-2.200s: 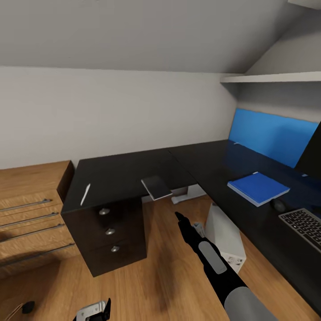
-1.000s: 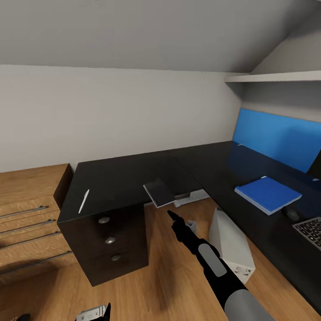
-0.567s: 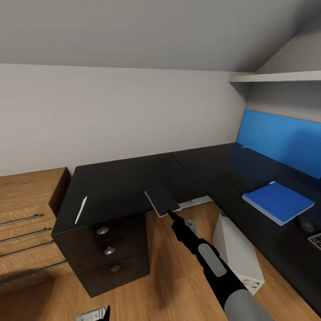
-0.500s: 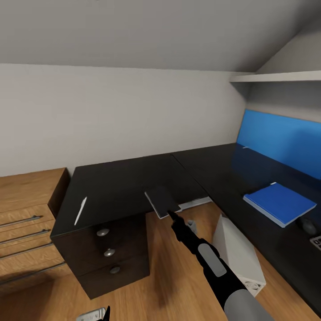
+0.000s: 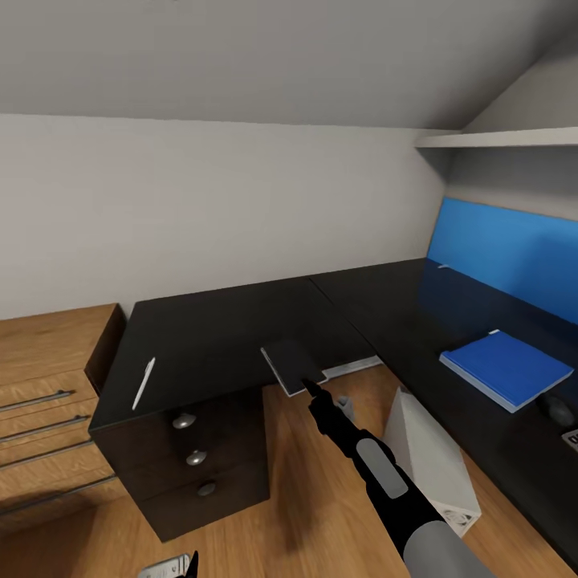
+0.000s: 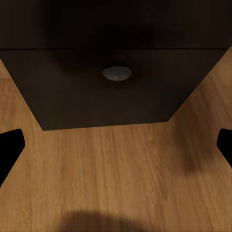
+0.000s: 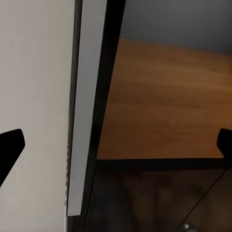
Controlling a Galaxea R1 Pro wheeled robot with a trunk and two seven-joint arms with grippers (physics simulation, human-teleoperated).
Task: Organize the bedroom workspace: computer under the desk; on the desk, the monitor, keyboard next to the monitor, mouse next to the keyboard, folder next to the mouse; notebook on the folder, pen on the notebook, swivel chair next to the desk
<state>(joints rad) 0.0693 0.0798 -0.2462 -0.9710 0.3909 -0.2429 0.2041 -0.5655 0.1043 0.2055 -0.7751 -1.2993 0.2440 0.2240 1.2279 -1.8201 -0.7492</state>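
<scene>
The notebook (image 5: 293, 365), overhanging the counter (image 5: 209, 337) edge, is met at 11 o'clock by the right gripper (image 5: 309, 388), its fingers (image 7: 9, 145) spread apart.

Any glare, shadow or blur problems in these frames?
Head view: sharp; the glossy black desk top mirrors the blue back panel near the bright blue folder. Left wrist view: soft shadows on the wood plank floor. Right wrist view: the close pale surface looks blurred.

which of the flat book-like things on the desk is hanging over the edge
The small dark grey notebook, at the right gripper tip, juts past the desk edge. The blue folder lies fully on the top.
</scene>
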